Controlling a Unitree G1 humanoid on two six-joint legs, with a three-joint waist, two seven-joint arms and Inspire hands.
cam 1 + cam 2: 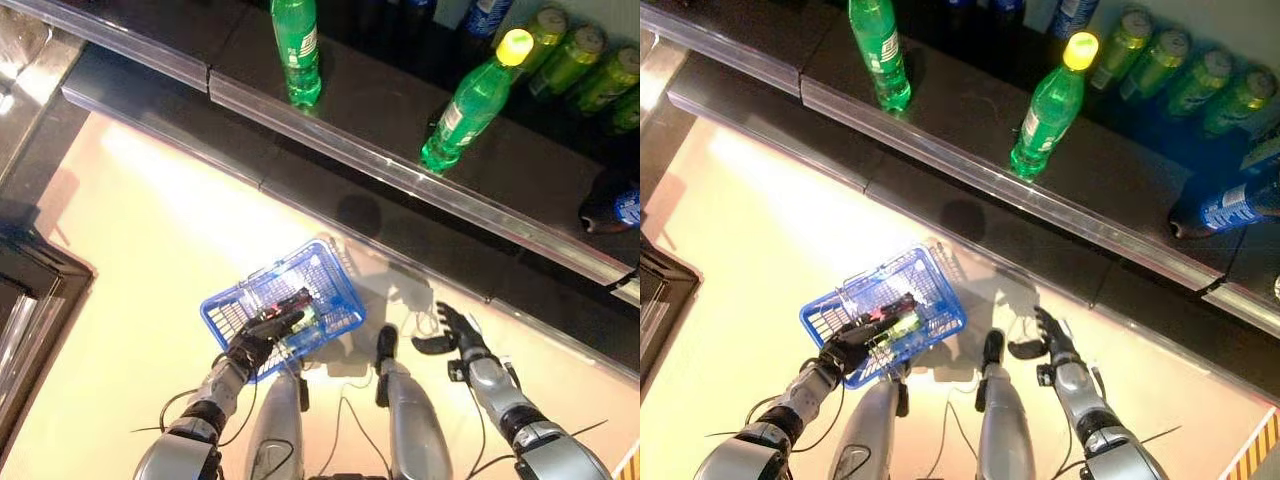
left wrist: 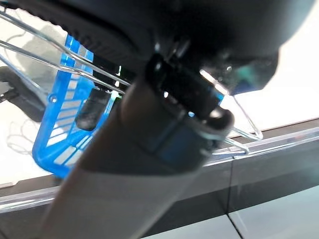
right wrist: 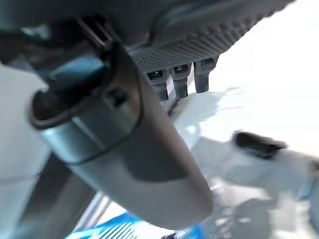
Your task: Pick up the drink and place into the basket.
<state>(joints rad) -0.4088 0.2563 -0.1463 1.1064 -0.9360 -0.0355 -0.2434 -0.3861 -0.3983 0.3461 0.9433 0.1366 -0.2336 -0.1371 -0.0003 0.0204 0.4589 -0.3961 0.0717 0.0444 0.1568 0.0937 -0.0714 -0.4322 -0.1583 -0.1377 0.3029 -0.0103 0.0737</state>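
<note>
Blue plastic lattice basket [image 1: 300, 290] with wire handles, lower centre: gripped by curled left hand [image 1: 262, 333]. Green plastic drink bottle [image 1: 474, 100], yellow-capped: upright on dark shelf [image 1: 380, 120], upper right. Right hand [image 1: 455, 332]: spread, empty, lower right.

shelf [image 1: 400, 110]: dark, runs diagonally across top of frame, clear strip along its front edge | cans [image 1: 585, 60]: green row, upper right | blue bottle [image 1: 1230, 205]: standing upright, right edge | floor [image 1: 150, 230]: pale, glossy, centre and left | dark frame [image 1: 40, 270]: left edge
</note>
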